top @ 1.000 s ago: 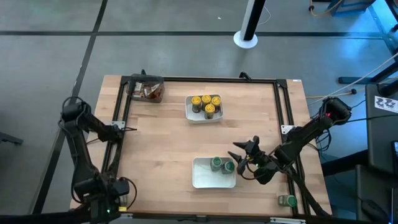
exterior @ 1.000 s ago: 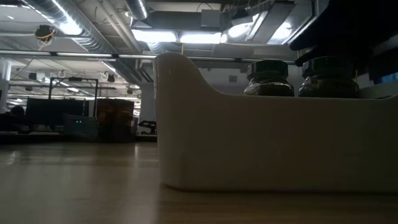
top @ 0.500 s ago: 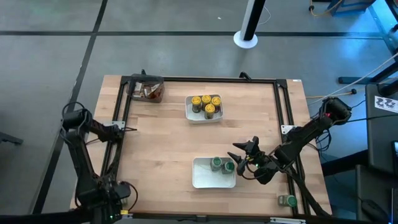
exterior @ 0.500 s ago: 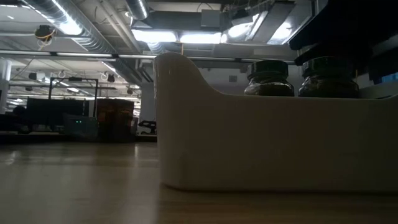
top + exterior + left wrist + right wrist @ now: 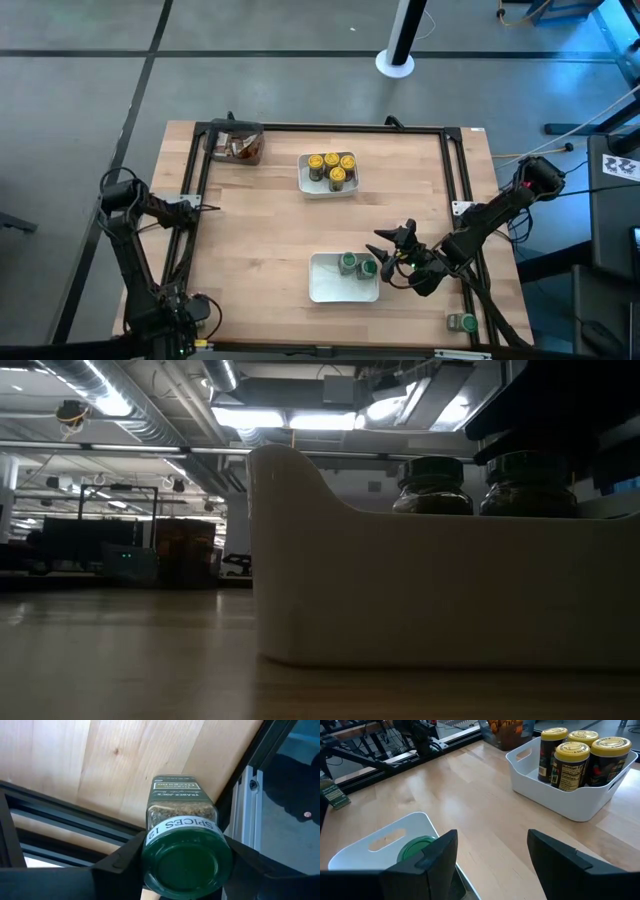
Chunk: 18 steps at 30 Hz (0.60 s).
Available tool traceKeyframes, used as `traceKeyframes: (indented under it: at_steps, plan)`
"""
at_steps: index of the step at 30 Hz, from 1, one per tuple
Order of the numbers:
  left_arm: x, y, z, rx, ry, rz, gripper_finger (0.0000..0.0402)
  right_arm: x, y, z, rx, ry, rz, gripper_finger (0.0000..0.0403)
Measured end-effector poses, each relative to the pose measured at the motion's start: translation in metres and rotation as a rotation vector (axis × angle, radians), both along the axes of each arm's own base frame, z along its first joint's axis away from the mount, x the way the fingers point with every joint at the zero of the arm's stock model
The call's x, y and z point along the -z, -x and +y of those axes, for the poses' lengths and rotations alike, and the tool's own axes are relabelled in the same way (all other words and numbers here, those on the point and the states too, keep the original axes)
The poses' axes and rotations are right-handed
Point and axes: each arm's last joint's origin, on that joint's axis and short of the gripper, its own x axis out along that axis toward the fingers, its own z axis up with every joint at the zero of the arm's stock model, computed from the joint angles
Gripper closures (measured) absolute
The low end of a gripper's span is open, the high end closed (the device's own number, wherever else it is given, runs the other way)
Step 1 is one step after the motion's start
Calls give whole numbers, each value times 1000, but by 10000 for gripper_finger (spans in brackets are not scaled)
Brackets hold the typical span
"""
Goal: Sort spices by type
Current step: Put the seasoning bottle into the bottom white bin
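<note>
My left gripper (image 5: 203, 208) is at the table's left rail, shut on a green-lidded spice jar (image 5: 181, 820). My right gripper (image 5: 392, 252) hangs open beside the right end of the near white tray (image 5: 322, 285), touching nothing. Two green-lidded jars (image 5: 347, 262) (image 5: 368, 268) stand in that tray, and the low view shows their tops (image 5: 432, 482). Several yellow-lidded jars (image 5: 331, 166) stand in the far white tray (image 5: 326, 189). Brown-orange packets (image 5: 240, 147) lie in the dark bin (image 5: 236, 131) at the far left corner. Another green-lidded jar (image 5: 460, 322) lies inside the frame at the near right corner. My left gripper pinches the jar at its green lid end (image 5: 182, 865), with one finger (image 5: 122, 862) on each side of the lid. The jar lies along the fingers, its base (image 5: 175, 784) pointing away from the wrist. It sits above the wood by the black rail; whether it rests on anything I cannot tell.
A black frame rail (image 5: 190, 215) runs around the wooden table. Bare wood (image 5: 270, 225) lies between the two trays and toward the left rail. A white post base (image 5: 395, 63) stands on the floor beyond the far edge.
The left arm's elbow has shifted a little toward the near edge, while its gripper has stayed at the left rail with the jar. The right arm and the trays have kept still.
</note>
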Motion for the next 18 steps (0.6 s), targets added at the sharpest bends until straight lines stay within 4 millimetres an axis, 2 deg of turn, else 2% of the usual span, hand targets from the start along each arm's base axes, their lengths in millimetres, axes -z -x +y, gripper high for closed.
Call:
traceKeyframes:
  at_steps: [6,10,18]
  plan:
    - [0,-2,1,14,1,-2,215,0,0,0,-11,-6,10,162]
    - [-3,-13,4,7,13,-8,215,1,0,0,-14,-4,12,162]
    - [-42,-48,23,68,19,-31,215,1,0,1,-26,-14,20,162]
